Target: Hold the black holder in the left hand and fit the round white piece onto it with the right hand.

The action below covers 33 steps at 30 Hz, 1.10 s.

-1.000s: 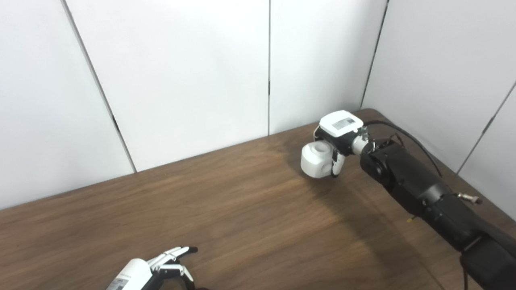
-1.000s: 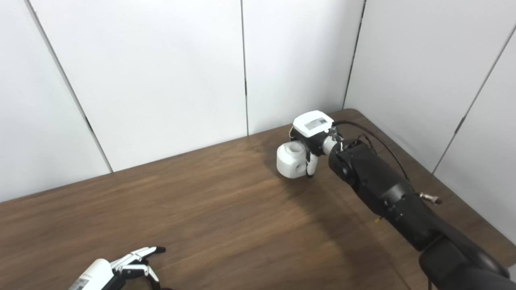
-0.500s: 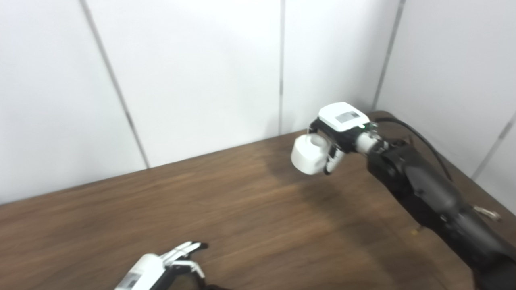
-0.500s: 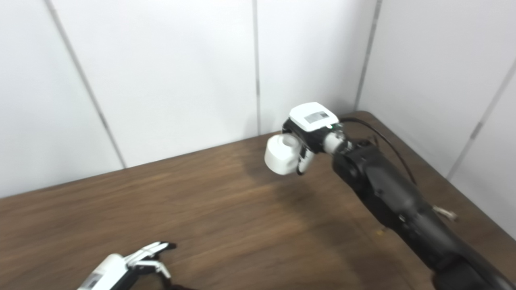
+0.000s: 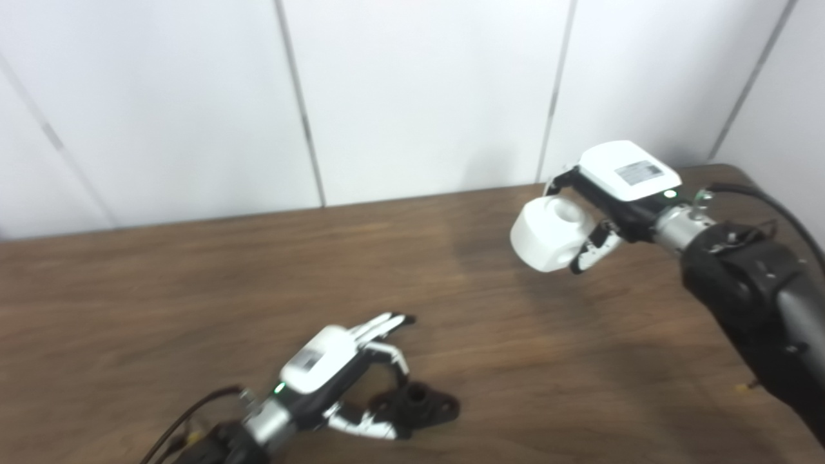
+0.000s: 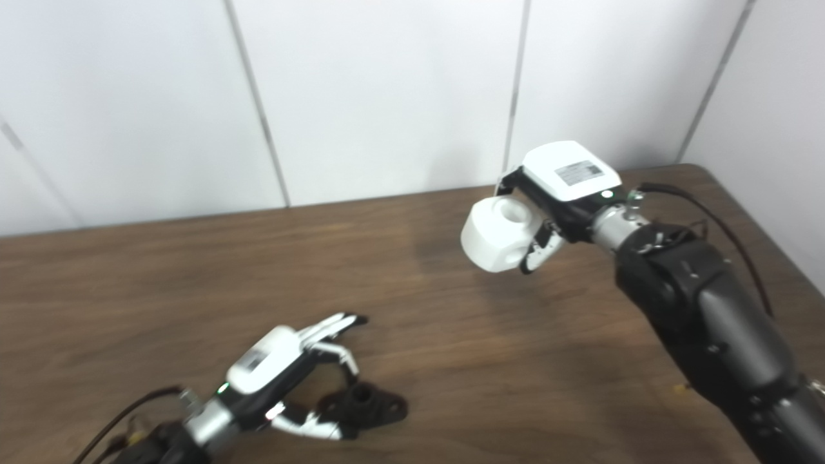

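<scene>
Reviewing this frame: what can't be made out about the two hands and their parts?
- Left hand: its fingers curl over the black holder; both views blur just where its fingertips grip the holder.
- Right hand: its own back hides the fingers behind the round white piece.
- Holder's mating face: too small and dark.
- Both arms: cut off by the bottom edge.

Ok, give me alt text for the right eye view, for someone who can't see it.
The right hand holds a round white piece above a brown wooden table. Near the bottom edge, the left hand holds a black holder between its thumb and fingers. White wall panels stand behind.
</scene>
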### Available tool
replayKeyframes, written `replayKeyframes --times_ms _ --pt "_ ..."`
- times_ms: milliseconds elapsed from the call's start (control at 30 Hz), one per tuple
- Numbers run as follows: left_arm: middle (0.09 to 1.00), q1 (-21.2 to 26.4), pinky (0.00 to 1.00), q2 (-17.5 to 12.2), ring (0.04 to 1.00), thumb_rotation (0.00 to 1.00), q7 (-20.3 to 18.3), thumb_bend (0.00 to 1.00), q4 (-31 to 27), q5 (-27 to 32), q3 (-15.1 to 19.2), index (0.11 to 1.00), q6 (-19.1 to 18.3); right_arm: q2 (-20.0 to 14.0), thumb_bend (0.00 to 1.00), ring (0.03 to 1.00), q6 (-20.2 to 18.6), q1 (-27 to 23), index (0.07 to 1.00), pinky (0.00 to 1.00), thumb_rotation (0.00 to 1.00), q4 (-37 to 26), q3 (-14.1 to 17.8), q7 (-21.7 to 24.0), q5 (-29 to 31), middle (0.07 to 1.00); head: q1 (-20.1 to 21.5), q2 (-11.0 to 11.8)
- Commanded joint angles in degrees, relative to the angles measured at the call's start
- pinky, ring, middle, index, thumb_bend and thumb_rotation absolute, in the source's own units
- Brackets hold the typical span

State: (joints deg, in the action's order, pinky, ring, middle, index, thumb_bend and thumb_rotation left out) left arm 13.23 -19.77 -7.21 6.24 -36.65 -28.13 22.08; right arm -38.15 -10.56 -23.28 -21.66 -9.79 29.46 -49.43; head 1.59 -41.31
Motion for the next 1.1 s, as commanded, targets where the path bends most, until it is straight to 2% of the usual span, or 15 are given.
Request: replayKeyframes --times_ms 0,167,433,733,1067 --pt "0.968 -1.8 0.85 0.2 0.978 0.07 -4.9 0.52 4.7 -5.1 -2.6 0.491 -6.5 0.1 0.53 0.768 1.4 -1.6 0.48 0.77 0.14 -2.8 1.2 -0.6 1.0 0.712 -0.3 -0.3" --pt "0.97 -1.3 0.86 1.8 0.985 0.07 -4.4 0.52 5.5 -5.5 -2.4 0.49 -7.2 1.6 0.53 0.778 2.9 -1.2 0.479 0.78 0.14 -5.2 0.3 0.5 1.4 0.709 -2.2 -1.5" --pt "0.972 -0.6 0.87 3.2 0.993 0.07 -4.2 0.52 5.9 -5.9 -2.3 0.489 -7.9 4.4 0.53 0.792 4.6 -1.1 0.479 0.83 0.14 -8.3 -1.6 3.9 1.5 0.71 -2.3 -2.7" --pt "0.974 -0.3 0.88 3.8 0.996 0.07 -4.7 0.52 5.3 -5.9 -2.7 0.489 -9.8 6.9 0.53 0.782 8.7 -1.2 0.479 0.82 0.14 -9.6 -4.7 6.2 0.3 0.7 -2.3 -3.5" --pt "0.978 -0.2 0.89 4.0 1.0 0.07 -4.4 0.52 5.6 -5.7 -2.9 0.489 -10.0 8.7 0.53 0.781 12.5 -1.1 0.479 0.8 0.14 -9.4 -6.9 8.4 -1.0 0.707 -2.2 -4.0"
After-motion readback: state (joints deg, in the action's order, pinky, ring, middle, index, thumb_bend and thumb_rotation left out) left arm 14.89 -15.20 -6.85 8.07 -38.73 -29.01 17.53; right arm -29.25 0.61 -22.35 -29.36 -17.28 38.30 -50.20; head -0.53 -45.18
